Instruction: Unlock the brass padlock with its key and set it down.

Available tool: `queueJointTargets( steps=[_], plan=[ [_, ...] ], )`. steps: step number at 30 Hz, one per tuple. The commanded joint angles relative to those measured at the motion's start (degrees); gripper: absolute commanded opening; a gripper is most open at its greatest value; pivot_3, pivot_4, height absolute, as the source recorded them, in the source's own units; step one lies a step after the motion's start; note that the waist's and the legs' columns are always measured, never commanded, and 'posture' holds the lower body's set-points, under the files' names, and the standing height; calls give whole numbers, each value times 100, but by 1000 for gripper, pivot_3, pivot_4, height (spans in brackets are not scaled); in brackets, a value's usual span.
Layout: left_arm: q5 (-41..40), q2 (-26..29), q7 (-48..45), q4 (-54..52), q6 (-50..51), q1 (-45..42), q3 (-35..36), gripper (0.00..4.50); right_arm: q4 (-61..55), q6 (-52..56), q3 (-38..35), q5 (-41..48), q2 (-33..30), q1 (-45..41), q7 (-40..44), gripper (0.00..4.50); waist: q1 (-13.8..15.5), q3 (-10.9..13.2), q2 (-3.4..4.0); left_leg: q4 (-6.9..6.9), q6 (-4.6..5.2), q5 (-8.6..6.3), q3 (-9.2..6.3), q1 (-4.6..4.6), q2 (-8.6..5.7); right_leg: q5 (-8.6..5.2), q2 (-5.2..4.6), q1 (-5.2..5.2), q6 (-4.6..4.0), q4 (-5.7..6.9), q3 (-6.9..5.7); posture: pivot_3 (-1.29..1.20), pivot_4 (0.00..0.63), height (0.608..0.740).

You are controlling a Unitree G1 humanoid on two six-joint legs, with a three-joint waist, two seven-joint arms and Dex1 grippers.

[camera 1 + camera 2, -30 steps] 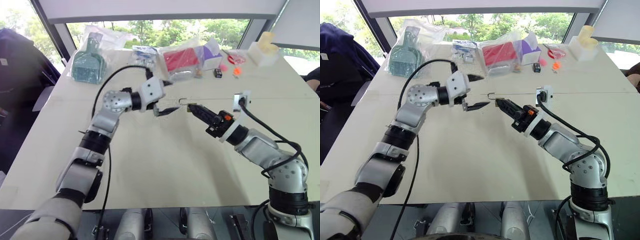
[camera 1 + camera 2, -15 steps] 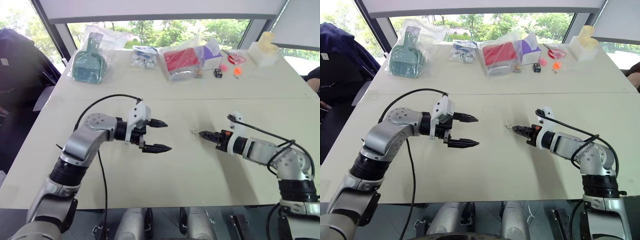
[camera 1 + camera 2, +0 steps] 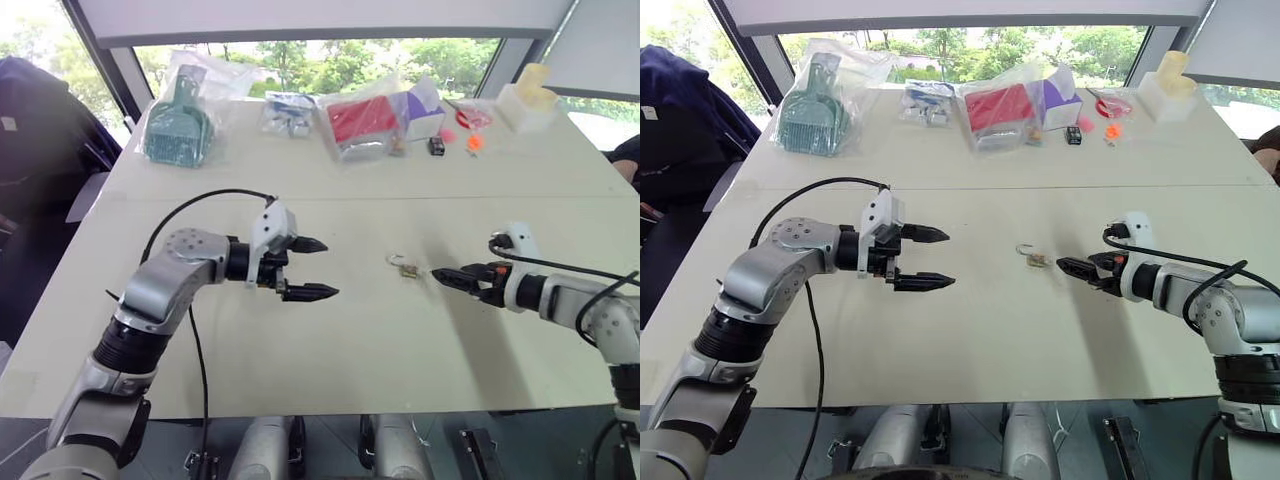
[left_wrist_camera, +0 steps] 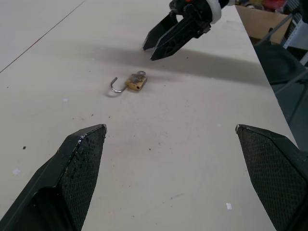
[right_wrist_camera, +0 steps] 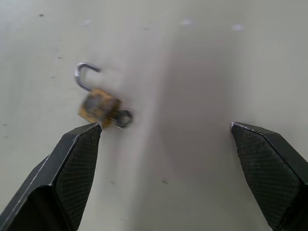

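The padlock [image 4: 135, 82] lay unlocked mid-worktop, key [image 5: 123, 118] in; both grippers' fingers [image 4: 79, 166] gaped empty, so retreat without nudging it.

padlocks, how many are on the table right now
1. The brass padlock lies on the table with its shackle swung open, between the open left gripper and open right gripper. Bagged items at the far edge could hide others.

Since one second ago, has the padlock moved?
Yes. The padlock came down from mid-air near the table's seam and lies on the table, nearer the robot.
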Motion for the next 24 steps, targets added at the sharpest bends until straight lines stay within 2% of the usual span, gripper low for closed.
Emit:
queueJointTargets(
  steps=[1, 13, 15, 16, 17, 20, 22, 24],
  plan=[
    [-102, 32, 18, -107, -45, -7, 145, 4500, -224, -65, -181, -131, 19, -41, 154, 4399, 8, 0, 0, 0, -1, 1, 0, 0, 1, 0, 0, 0, 0, 0, 0, 0, 150, 735],
    [-107, 35, 22, -106, -46, -7, 142, 4500, -248, 15, -272, -369, 133, -66, 306, 4399, 22, 0, 0, 1, -5, 3, -1, -1, -1, 0, -3, 0, -1, -2, 0, 0, 150, 735],
    [-174, -159, 599, -364, 237, 433, 351, 4500, -1562, -471, -1328, 15, 168, 992, 746, 4399, 82, 0, 15, 1, -6, 3, 0, -1, -1, 0, -3, 0, -1, -2, 0, 0, 150, 735],
    [-201, -207, 769, -454, 329, 569, 421, 4500, -1960, -620, -1633, 120, 191, 1312, 867, 4399, 158, -5, 31, -4, -5, 2, -8, -11, -4, -1, -4, -3, 0, -6, -3, 0, 150, 735],
    [-222, -229, 872, -524, 393, 650, 469, 4500, -2194, -716, -1802, 178, 214, 1512, 924, 4399, 165, -4, 30, -11, -20, 5, -11, -1, -5, 0, -6, 2, 35, -3, -1, 0, 150, 735],
    [-264, -198, 946, -618, 462, 698, 506, 4500, -2329, -772, -1861, 211, 258, 1669, 937, 4399, 150, 4, 13, 0, -39, 9, -3, 3, -1, 0, 0, 6, 40, -1, -2, 0, 150, 735],
    [-280, -179, 973, -634, 481, 702, 508, 4500, -2381, -770, -1880, 233, 279, 1716, 937, 4399, 164, 4, 12, 6, -6, -10, -4, 8, -2, -6, -2, 12, 10, -7, -2, 0, 150, 735],
    [-300, -162, 993, -643, 494, 703, 507, 4500, -2416, -768, -1887, 255, 291, 1740, 916, 4399, 180, 3, 13, 7, -15, -14, -7, 21, 0, -4, -4, 20, 4, -5, -1, 0, 150, 735]
  ],
)
